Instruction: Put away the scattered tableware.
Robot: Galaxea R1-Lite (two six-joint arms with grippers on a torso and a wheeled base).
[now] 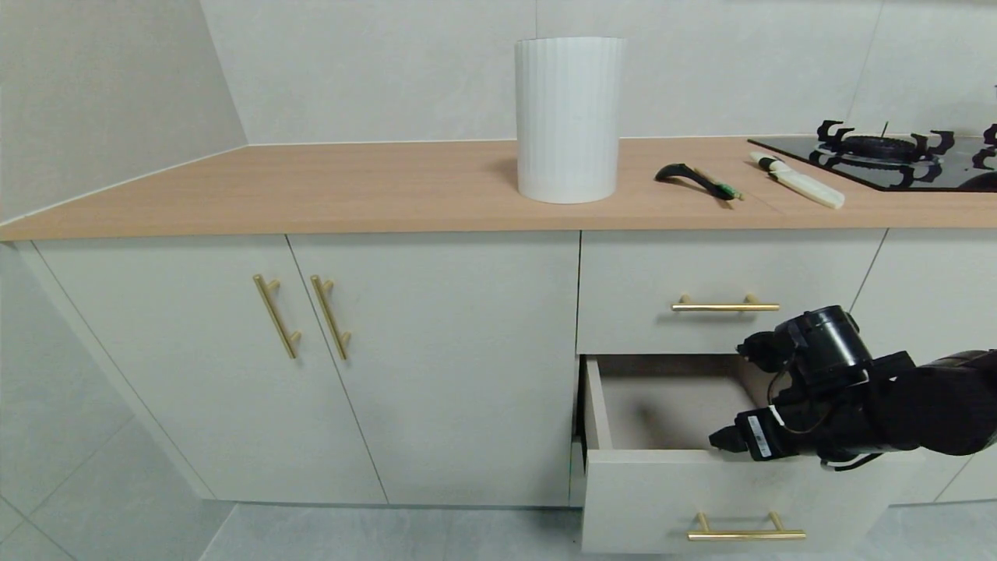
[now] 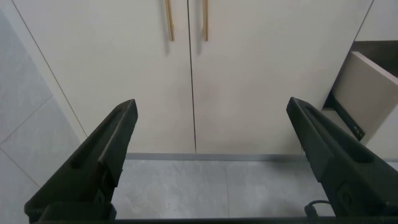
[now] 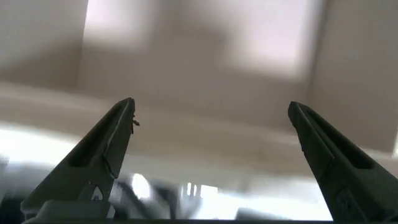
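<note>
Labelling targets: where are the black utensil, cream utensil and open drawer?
black utensil point(image 1: 695, 179): head view, middle of its handle.
cream utensil point(image 1: 798, 181): head view, its middle.
open drawer point(image 1: 646, 491): head view, front panel.

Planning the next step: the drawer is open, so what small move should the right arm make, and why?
Probably raise the right gripper off the drawer toward the black utensil: its jaws are open and empty, and the utensil lies on the counter.

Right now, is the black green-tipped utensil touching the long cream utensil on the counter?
Apart: the head view shows bare wooden counter between the black utensil and the cream utensil.
</note>
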